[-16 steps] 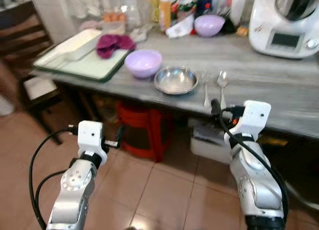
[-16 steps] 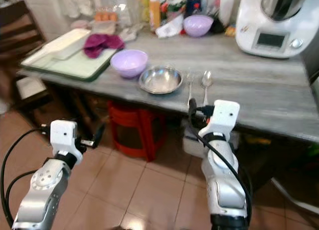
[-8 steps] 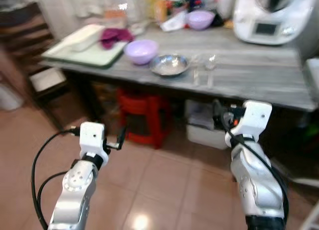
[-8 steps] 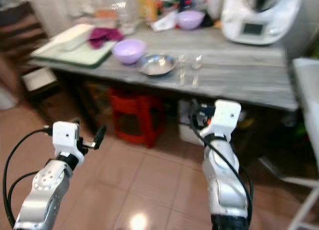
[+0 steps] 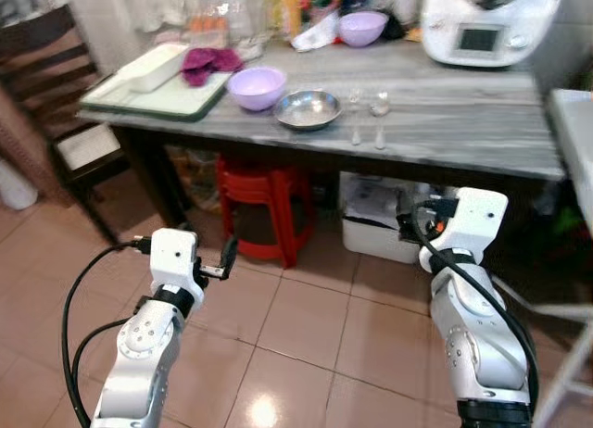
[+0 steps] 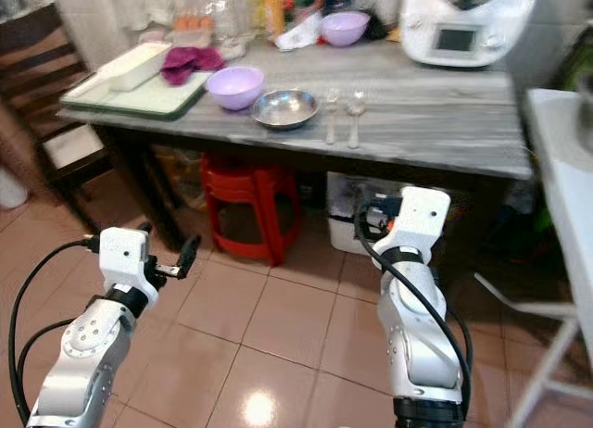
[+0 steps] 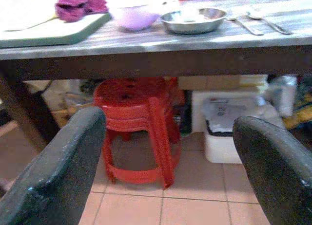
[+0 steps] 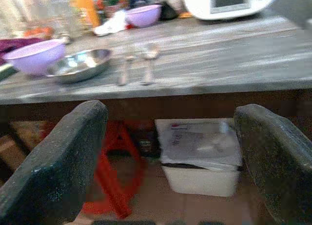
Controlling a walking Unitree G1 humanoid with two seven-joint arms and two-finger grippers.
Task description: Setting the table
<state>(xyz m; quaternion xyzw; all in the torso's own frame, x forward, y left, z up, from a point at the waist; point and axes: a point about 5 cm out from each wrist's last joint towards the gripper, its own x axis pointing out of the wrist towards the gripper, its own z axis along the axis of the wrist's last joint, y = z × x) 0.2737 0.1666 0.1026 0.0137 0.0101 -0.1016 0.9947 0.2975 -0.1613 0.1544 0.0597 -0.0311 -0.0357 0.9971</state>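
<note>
On the grey worktop [image 5: 463, 132] the place setting lies near the front edge: a lavender bowl [image 5: 257, 86], a steel bowl [image 5: 308, 108] just beside it, then a fork [image 5: 355, 116] and a spoon [image 5: 379, 115] side by side, apart from each other. A second lavender bowl [image 5: 362, 26] sits far back, near the white kitchen machine [image 5: 486, 22], and a green tray [image 5: 153, 99] carries a white dish [image 5: 153, 66] and a purple cloth [image 5: 208, 61]. Both arms are held out level before the worktop, well short of it; the left hand [image 7: 165, 166] and right hand [image 8: 170, 161] are each spread wide and empty. The cutlery looks thin, stiff and slick, lying flat, so it likely wants a pinch across the handle's middle. The steel bowl seems light, rigid and slippery, best taken by its rim; the lavender bowl looks like plastic, light and forgiving.
</note>
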